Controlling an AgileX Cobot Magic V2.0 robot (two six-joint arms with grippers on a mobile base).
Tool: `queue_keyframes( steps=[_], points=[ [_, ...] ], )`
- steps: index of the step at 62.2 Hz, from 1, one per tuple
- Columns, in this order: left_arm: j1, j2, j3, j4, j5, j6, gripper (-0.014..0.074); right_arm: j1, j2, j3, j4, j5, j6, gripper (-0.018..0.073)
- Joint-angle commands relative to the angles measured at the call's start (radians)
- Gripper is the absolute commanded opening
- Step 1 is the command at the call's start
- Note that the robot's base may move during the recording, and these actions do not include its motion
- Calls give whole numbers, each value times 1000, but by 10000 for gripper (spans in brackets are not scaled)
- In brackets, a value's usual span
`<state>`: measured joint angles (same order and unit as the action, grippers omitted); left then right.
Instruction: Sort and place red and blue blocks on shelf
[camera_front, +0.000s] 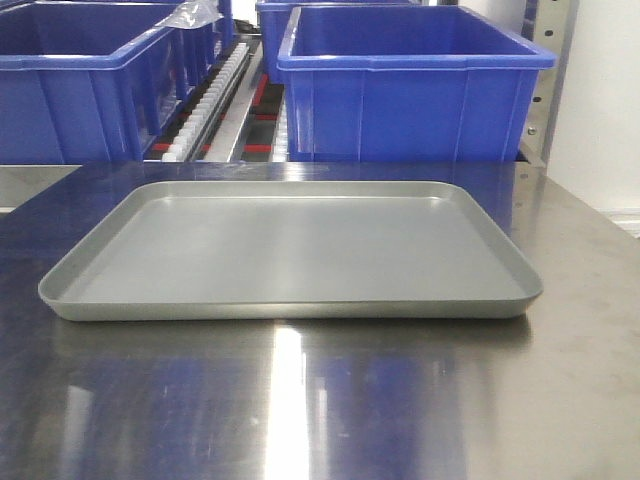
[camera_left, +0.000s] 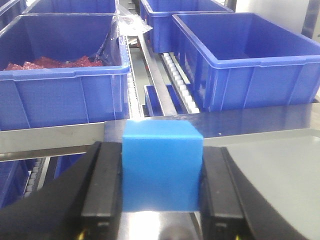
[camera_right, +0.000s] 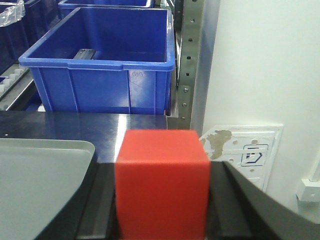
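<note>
Left claw is clamped on the blue block, which sits squeezed between its black fingers, just left of the grey tray and facing the shelf with its roller tracks and blue bins. Right claw is clamped on the red block, over the bench at the tray's right side, near the shelf's upright post. In the front view the tray lies flat on the steel bench, with bins on the shelf behind.
</note>
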<state>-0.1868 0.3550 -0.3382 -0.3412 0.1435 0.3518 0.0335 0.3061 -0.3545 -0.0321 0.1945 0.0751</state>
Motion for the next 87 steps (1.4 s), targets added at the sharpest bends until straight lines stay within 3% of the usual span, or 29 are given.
queue_keyframes(
  steps=[1, 87],
  points=[
    [1, 5, -35, -7, -77, 0, 125, -1, 6, -28, 1, -87, -3, 63],
    [1, 5, -35, -7, -77, 0, 125, -1, 6, -28, 1, -87, -3, 63]
  ],
)
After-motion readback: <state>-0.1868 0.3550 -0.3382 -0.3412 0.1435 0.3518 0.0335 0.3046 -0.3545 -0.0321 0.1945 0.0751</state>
